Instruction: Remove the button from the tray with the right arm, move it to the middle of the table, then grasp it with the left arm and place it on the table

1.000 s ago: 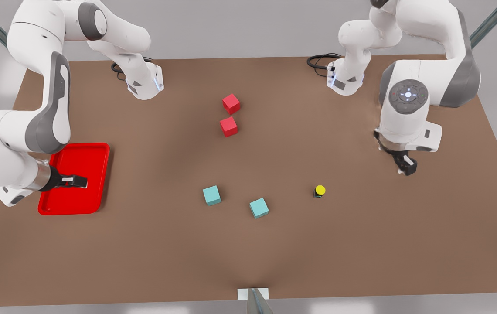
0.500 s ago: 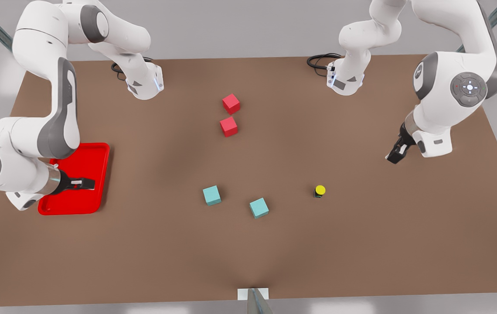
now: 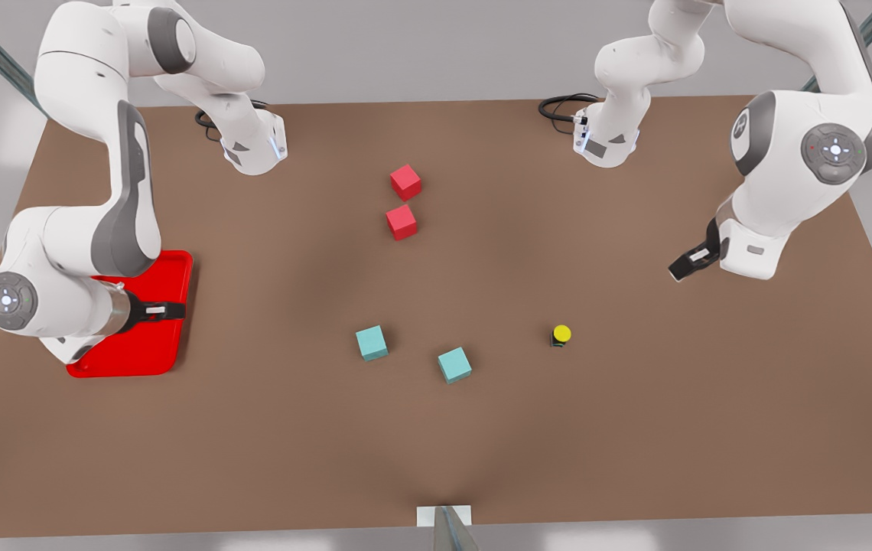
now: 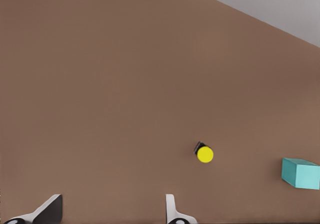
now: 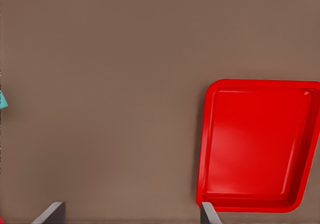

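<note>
so the button (image 3: 561,335) was sitting upright on the table (image 3: 635,428), yellow cap up, off toward the front view's right of the middle. nothing was touching it. in the left wrist view we could see it (image 4: 204,153) on bare brown tabletop with one teal cube (image 4: 301,173) near it.

the left gripper (image 3: 687,264) hung above the table on the front view's right, well apart from the button, up and to the side of it. its fingers (image 4: 172,211) were spread wide with nothing between them, so released and empty.

the right gripper (image 3: 164,311) was over on the front view's left, hovering above the red tray (image 3: 176,264). in the right wrist view the tray (image 5: 260,146) looked bare inside, and the two fingertips (image 5: 50,213) were also wide apart, gripping nothing.

rest of the table: two teal cubes (image 3: 372,342) (image 3: 454,364) near the middle, a bit toward the camera, and two red cubes (image 3: 405,182) (image 3: 401,222) close together farther back. the button was well clear of all four, closest to the teal one at the front view's right.
</note>
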Controlling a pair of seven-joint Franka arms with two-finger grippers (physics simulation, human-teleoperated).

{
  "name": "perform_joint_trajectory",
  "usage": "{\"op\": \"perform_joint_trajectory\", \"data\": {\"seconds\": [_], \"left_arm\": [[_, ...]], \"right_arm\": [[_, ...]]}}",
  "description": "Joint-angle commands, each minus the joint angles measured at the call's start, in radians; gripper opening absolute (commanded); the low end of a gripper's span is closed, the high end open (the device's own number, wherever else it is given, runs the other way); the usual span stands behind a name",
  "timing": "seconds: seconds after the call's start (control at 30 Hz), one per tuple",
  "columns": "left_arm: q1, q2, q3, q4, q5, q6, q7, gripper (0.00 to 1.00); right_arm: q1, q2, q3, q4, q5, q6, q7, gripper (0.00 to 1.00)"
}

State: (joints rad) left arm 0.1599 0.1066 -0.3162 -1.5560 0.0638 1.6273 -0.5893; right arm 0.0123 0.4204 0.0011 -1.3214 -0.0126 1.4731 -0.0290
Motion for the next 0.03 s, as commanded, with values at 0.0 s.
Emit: {"op": "perform_joint_trajectory", "data": {"seconds": [0.0], "left_arm": [[0.001,0.002,-0.001,0.001,0.001,0.003,0.355,1.00]], "right_arm": [[0.000,0.001,0.002,0.001,-0.001,-0.004,0.001,1.00]]}}
